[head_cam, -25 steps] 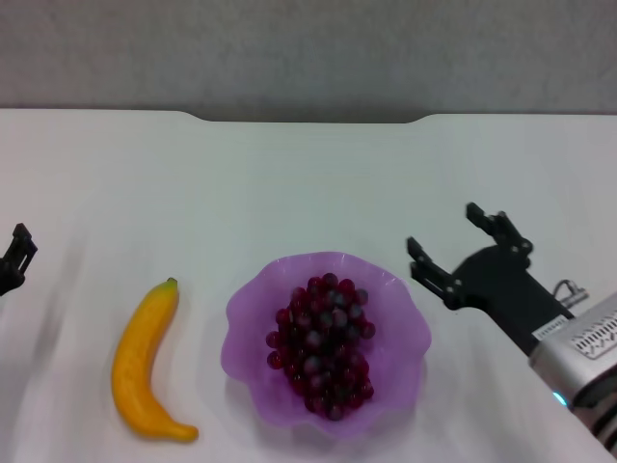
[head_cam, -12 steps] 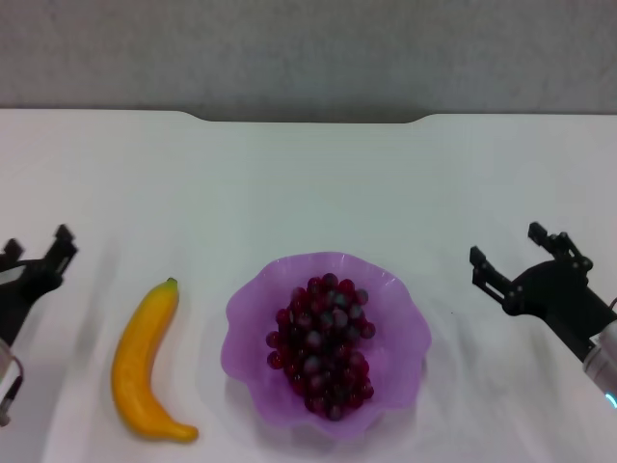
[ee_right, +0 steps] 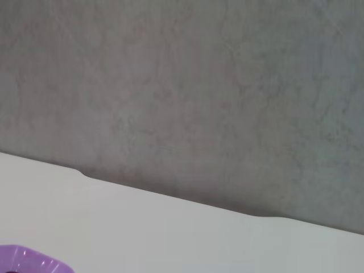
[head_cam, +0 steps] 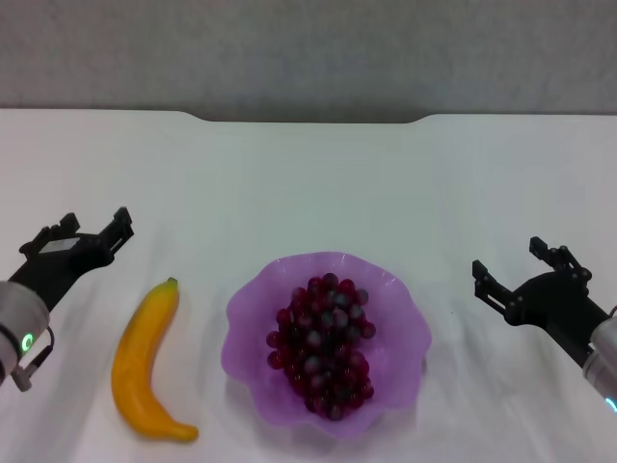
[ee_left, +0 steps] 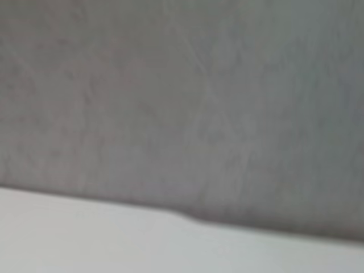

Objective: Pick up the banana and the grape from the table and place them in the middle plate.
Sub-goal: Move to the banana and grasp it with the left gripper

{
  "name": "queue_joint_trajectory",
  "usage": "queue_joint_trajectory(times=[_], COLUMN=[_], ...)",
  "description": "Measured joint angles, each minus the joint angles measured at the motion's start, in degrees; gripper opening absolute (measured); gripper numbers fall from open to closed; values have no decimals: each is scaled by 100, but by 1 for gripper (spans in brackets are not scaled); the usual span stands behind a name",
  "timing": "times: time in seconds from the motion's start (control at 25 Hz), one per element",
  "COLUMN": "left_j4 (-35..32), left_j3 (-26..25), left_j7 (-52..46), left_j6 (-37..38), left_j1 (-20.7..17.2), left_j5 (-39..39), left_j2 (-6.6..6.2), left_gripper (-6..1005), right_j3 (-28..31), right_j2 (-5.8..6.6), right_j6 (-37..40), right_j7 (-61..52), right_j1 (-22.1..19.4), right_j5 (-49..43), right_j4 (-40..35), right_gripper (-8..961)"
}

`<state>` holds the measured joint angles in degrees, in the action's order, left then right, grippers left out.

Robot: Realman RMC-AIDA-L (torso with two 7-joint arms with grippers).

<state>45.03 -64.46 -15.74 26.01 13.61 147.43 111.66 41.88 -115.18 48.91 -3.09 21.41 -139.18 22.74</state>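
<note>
The purple scalloped middle plate sits at the front middle of the white table. The dark red grape bunch lies inside it. The yellow banana lies on the table just left of the plate, stem tip pointing away from me. My left gripper is open and empty, above the table left of and behind the banana. My right gripper is open and empty, right of the plate. A bit of the plate's rim shows in the right wrist view.
The table's far edge has a shallow notch with a grey wall behind it. The left wrist view shows only the wall and the table's edge.
My left gripper has come in from the left edge toward the banana. My right gripper has drawn back to the right, away from the plate. Grapes and banana have not moved.
</note>
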Motion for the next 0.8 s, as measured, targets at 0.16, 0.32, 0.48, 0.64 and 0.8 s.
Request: queue_joint_trajectory(times=[0.16,0.32,0.48,0.64,0.8], left_j4=[1505,2707,3251,3272,3300], left_j3=[-1038,-1871,-2393,-3025,-3159], left_j7=[1337,2450,2561,2665,2662], left_j6=[-2288,-4338,-6185,-7730,-8488], left_j1=[-377,-669,-447,66,338], left_j5=[86,52,-17,191,462], left_j2=[220,516,484,473,491], left_gripper=[796,796,797,797,797], right_j3=[-24,-28,-30,-31,-31], right_j2=[3,-5,-6,-8,-6], right_j6=[-30,-194,-278,-301,-304], right_j7=[23,32,34,36,36], right_j1=[7,38,59,71,88], right_j5=[2,-14,-6,-8,-13], right_j4=[-18,-16,-32,-10,-7], right_gripper=[892,892,892,892,892])
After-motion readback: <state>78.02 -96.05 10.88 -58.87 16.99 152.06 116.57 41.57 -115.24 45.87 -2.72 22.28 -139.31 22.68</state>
